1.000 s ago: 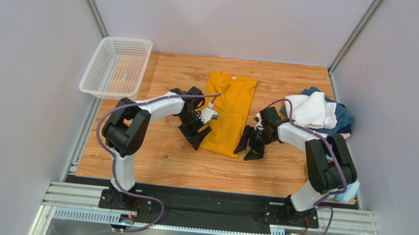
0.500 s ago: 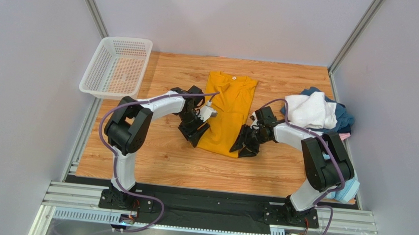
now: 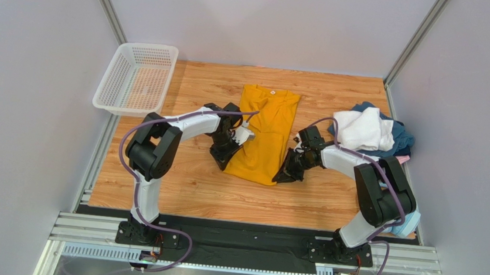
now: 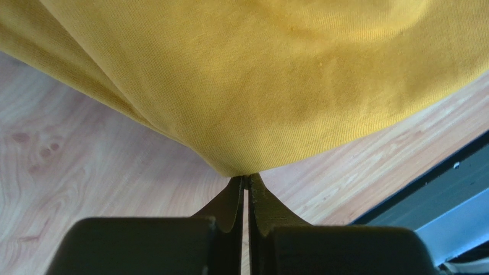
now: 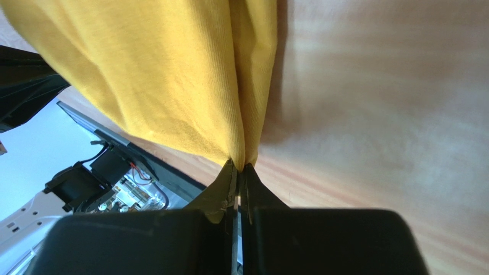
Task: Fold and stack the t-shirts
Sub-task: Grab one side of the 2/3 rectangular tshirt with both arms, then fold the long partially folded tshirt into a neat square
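Top external view: we list one mustard-yellow t-shirt [image 3: 266,136], laid lengthwise at the centre of the wooden surface [image 3: 184,192], collar toward the top of the frame, hem toward the bottom. The left claw [image 3: 226,165] meets the shirt at its lower left corner. The right claw [image 3: 280,177] meets it at its lower right corner.

At the right edge of the frame we record a loose heap: a white t-shirt [image 3: 362,128] on top, a dark blue t-shirt [image 3: 404,138] under it. A white mesh basket [image 3: 137,80] sits at the upper left. A light-blue piece of clothing shows partly behind the right arm, lower right.

Left wrist view: we note the claw pinched tight on a corner of yellow cloth, the fabric fanning out from the tips over the wood.

Right wrist view: we note the same, the claw clamped on a gathered fold of the yellow shirt.
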Tool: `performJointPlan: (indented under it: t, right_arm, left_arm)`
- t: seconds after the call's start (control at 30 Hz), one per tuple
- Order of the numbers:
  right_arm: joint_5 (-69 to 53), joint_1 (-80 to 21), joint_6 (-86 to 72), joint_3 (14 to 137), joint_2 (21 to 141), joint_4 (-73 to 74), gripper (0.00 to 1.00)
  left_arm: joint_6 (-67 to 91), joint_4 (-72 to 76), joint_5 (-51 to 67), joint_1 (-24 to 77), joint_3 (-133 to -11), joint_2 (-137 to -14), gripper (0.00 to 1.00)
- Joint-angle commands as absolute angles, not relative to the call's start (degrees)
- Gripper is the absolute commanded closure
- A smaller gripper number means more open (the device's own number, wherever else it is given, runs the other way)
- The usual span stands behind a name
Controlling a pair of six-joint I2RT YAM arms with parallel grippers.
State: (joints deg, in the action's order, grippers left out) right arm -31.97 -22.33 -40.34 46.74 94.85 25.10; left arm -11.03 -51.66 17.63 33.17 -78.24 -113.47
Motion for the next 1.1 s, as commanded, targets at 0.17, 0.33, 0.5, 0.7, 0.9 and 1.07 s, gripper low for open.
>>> performJointPlan:
  t: [0.17,0.33,0.5,0.7,0.9,1.07]
  right_arm:
    - [-31.82,-23.90,-38.67,46.32,76.22,36.63,1.00]
    - [-32.52,-24.52,-39.99,43.69,67.44,40.51,1.00]
    - [-32.87,-26.89,-43.33,41.31,59.60,44.20,1.00]
    - [-32.61,-27.42,-44.30,42.18,53.35,48.07,1.00]
    - [-29.27,-26.20,-39.91,51.65,62.28,48.25,1.00]
    - [-27.16,-22.60,-35.86,60.19,70.30,47.64,1.00]
  left_arm:
    - [-16.34,-70.13,20.04,33.66,-81.47,-97.22,0.99]
    - [-18.01,-75.75,21.44,33.66,-80.78,-91.42,0.99]
    - [-19.07,-80.23,24.34,33.66,-79.81,-87.63,0.98]
    - [-19.95,-82.97,25.49,33.84,-79.45,-84.20,0.97]
    - [-19.42,-81.91,21.72,33.84,-86.82,-91.12,0.97]
    - [-19.86,-82.00,17.76,33.58,-98.95,-100.18,0.99]
